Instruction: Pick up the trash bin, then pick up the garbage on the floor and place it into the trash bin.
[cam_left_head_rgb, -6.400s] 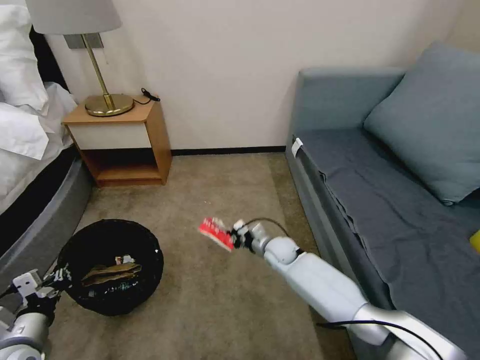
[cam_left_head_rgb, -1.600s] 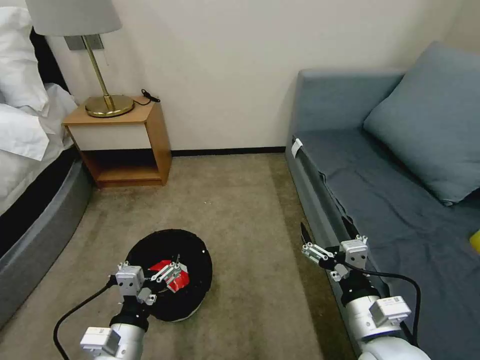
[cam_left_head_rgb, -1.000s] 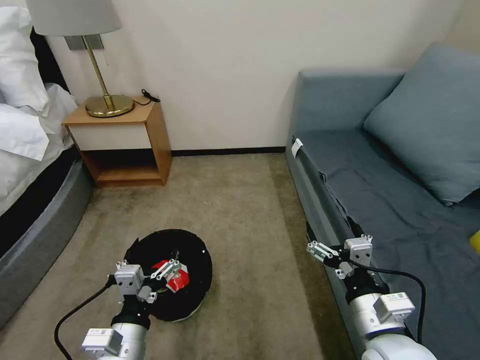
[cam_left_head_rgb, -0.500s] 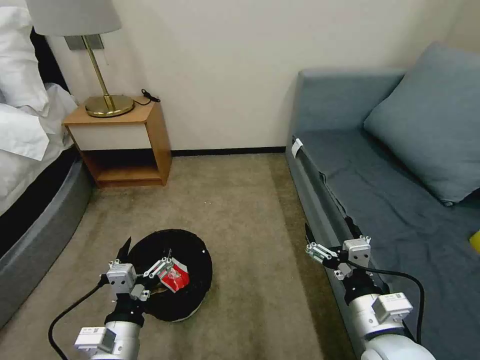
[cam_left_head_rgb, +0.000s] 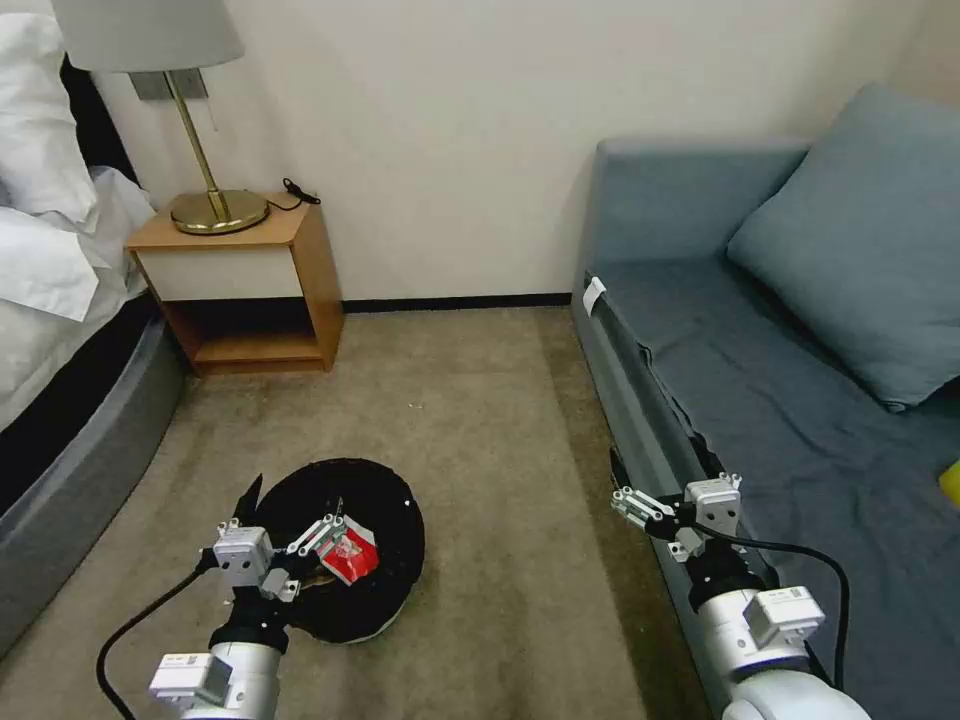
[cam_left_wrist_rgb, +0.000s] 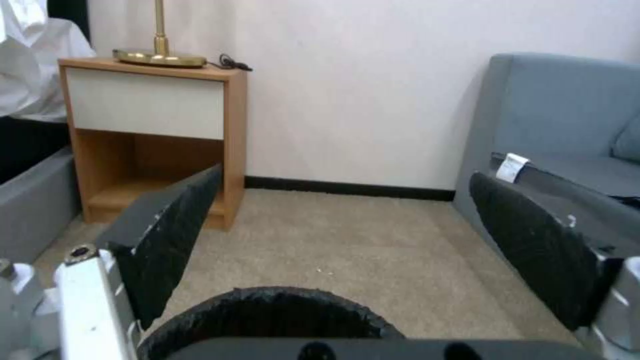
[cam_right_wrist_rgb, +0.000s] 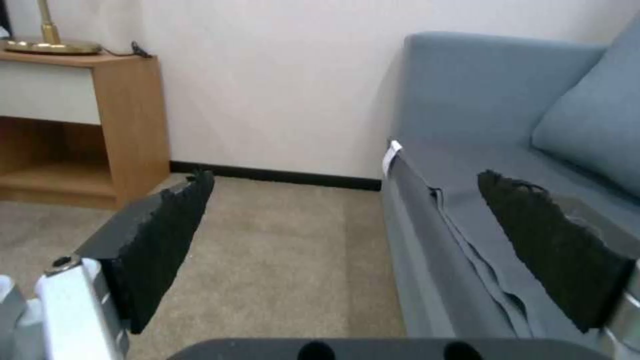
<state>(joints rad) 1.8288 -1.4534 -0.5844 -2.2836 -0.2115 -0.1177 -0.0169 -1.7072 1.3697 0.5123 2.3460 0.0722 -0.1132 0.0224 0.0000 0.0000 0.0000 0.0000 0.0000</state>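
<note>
From the head view we see the trash bin (cam_left_head_rgb: 345, 545) standing on the carpet (cam_left_head_rgb: 480, 420), low and left of centre, its black liner crinkled around the wide rim. Inside it we make out a red-white snack packet (cam_left_head_rgb: 347, 558) lying near the middle, with a strip of something brown just beside it; the packet carries print, but we cannot read it. The rest of the bin's contents are too dark for us to tell apart.

Our left end effector (cam_left_head_rgb: 283, 530) hangs over the near side of the bin with its fingers spread apart and nothing between them. The left wrist view adds what the head view cannot: the two black pads (cam_left_wrist_rgb: 167, 235) stand wide open, and the bin's rim (cam_left_wrist_rgb: 267, 310) curves just below them, untouched.

Our right end effector (cam_left_head_rgb: 625, 490) is held well apart from the bin, beside the front edge of the grey-blue sofa (cam_left_head_rgb: 780, 400). The right wrist view shows its fingers open too, framing carpet and sofa edge and gripping nothing.

A small white tag (cam_left_head_rgb: 594, 294) hangs at the sofa's front corner; any writing on it is too small to read. A wooden nightstand (cam_left_head_rgb: 245, 285) carrying a brass lamp (cam_left_head_rgb: 205, 180) stands by the wall.
</note>
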